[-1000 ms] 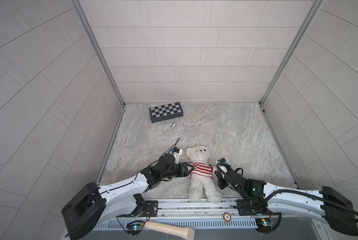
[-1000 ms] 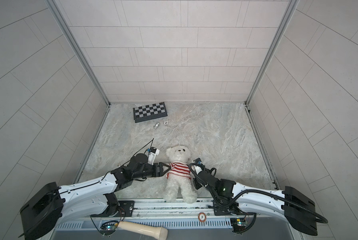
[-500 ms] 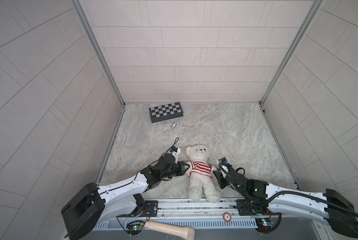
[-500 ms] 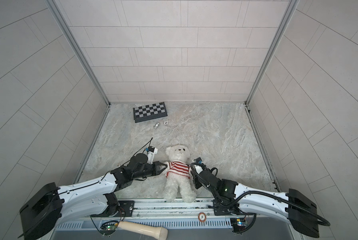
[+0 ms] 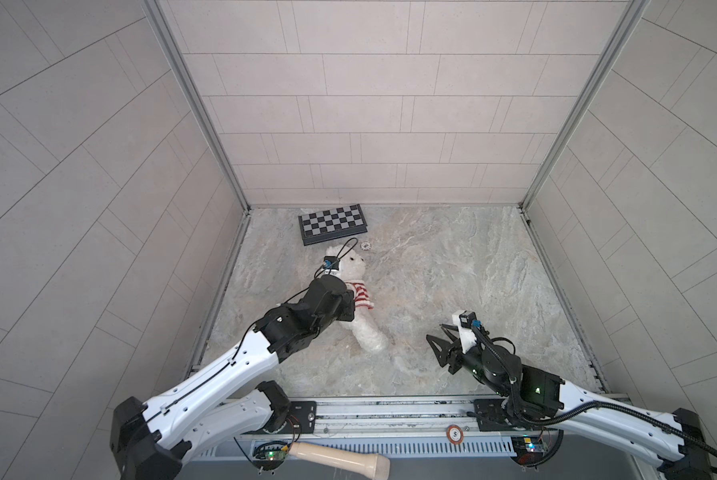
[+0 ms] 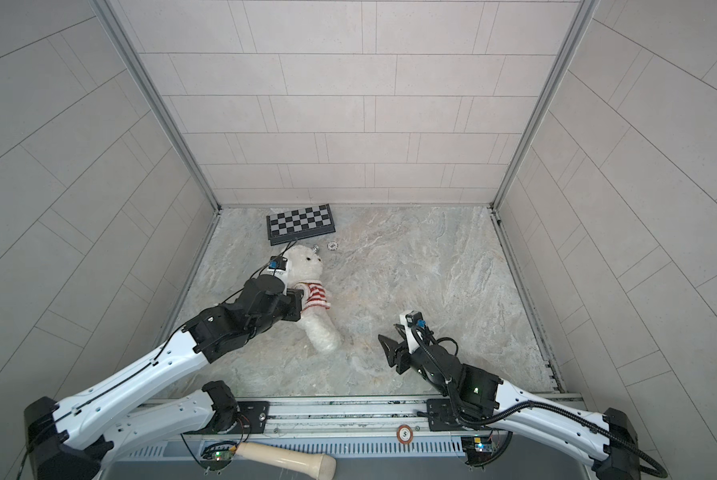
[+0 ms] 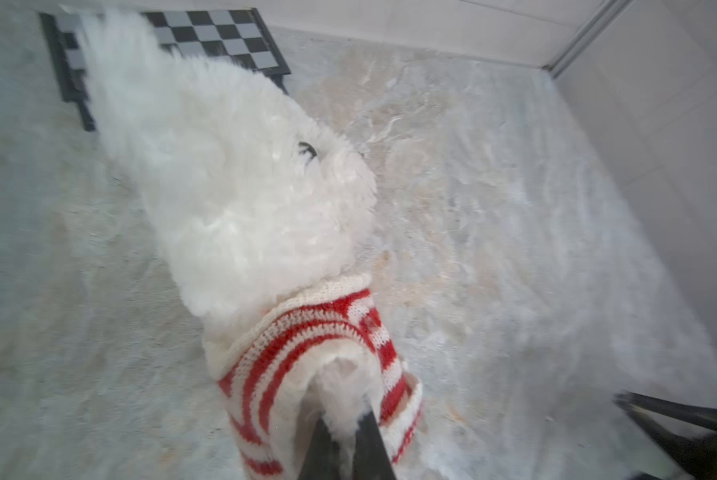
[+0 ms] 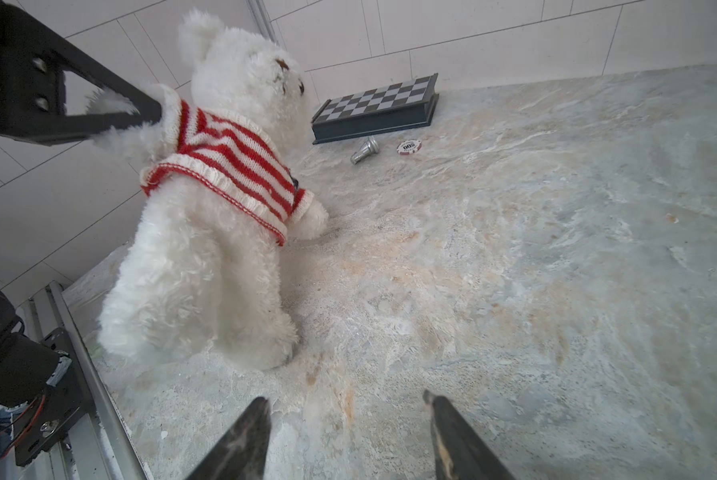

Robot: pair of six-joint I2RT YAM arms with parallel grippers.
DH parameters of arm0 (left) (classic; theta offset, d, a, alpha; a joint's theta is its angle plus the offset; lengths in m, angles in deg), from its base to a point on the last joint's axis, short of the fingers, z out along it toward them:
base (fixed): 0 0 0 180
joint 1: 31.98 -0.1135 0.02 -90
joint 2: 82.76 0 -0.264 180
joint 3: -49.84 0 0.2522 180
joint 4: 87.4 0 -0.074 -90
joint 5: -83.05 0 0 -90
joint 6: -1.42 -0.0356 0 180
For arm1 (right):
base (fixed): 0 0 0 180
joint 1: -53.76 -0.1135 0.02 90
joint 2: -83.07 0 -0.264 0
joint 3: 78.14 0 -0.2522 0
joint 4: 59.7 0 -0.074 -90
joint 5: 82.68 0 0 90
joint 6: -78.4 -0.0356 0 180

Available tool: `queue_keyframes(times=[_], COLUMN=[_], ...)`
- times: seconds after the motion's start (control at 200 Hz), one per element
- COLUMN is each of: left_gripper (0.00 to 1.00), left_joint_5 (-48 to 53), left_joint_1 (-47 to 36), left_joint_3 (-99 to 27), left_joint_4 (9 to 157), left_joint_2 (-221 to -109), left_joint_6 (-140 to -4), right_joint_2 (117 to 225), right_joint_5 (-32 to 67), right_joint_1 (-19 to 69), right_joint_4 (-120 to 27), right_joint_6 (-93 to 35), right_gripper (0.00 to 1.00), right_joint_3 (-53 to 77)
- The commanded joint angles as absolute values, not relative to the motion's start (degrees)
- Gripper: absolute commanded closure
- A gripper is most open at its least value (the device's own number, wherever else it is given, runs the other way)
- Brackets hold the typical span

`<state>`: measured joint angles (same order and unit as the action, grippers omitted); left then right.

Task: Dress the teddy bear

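The teddy bear [image 5: 350, 270] in a striped sweater [image 5: 359, 293] is gripped by one arm on the worktop's [image 5: 452, 270] left side.
Its arm is pinched in the closed left claw [image 7: 343, 419]; its feet are set on the worktop, its head near the chessboard [image 5: 332, 222]. The right claw [image 8: 344, 397] is spread wide, well apart, holding nothing.

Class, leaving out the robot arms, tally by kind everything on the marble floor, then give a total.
Teddy bear: 1
Striped sweater, worn by the bear: 1
Chessboard: 1
Poker chip: 1
Small silver piece: 1
Total: 5
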<state>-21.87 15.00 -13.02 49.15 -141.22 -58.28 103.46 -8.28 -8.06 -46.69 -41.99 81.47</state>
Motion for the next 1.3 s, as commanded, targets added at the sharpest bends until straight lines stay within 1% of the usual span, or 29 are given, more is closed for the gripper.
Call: queue_keyframes(times=[0.0, 0.06, 0.12, 0.305, 0.471, 0.561, 0.701, 0.811, 0.966, 1.131, 1.217, 1.297], left_gripper=[1.00, 1.00, 1.00, 1.00, 1.00, 1.00, 1.00, 1.00, 1.00, 1.00, 1.00, 1.00], left_joint_5=[-38.37, -43.00, -42.85, -30.44, -20.09, -16.23, -13.42, -10.97, -9.05, -8.88, -8.58, -8.27], left_joint_1=[20.07, 22.39, 23.40, 25.06, 25.22, 25.23, 25.16, 25.25, 25.32, 25.30, 25.31, 25.29], left_joint_3=[-18.19, -21.04, -22.97, -24.16, -22.51, -22.08, -22.97, -23.20, -22.73, -22.63, -22.69, -22.79], left_joint_4=[37.82, 35.74, 36.26, 45.76, 51.95, 53.84, 53.63, 53.28, 52.88, 52.49, 52.49, 52.57], left_joint_2=[-149.27, -154.16, -157.71, -162.75, -162.39, -160.95, -158.18, -156.32, -154.03, -152.19, -151.76, -151.50], left_joint_6=[-63.35, -63.38, -63.39, -62.71, -59.17, -56.97, -55.15, -53.94, -52.08, -51.58, -51.44, -51.41], right_joint_2=[100.59, 99.25, 98.28, 96.29, 97.79, 102.20, 113.22, 121.39, 131.40, 136.06, 137.97, 139.64], right_joint_5=[-10.63, -11.06, -11.29, -10.79, -10.58, -8.73, -3.51, -1.73, 1.64, 7.73, 7.55, 6.36], right_joint_1=[-8.05, -7.96, -7.94, -7.76, -7.42, -7.06, -6.97, -6.97, -6.97, -7.06, -7.06, -7.06], right_joint_4=[-43.48, -42.70, -42.31, -40.84, -42.75, -47.84, -59.25, -66.59, -66.41, -69.93, -70.11, -70.21], right_joint_6=[-42.39, -42.78, -43.08, -42.96, -37.82, -32.31, -23.49, -19.27, -12.67, -11.23, -10.79, -10.55], right_gripper=[0.37, 0.36, 0.36, 0.35, 0.33, 0.34, 0.41, 0.43, 0.48, 0.50, 0.53, 0.58], right_joint_3=[82.55, 83.13, 83.66, 84.03, 82.34, 80.07, 76.49, 73.52, 66.58, 64.29, 63.71, 63.31])
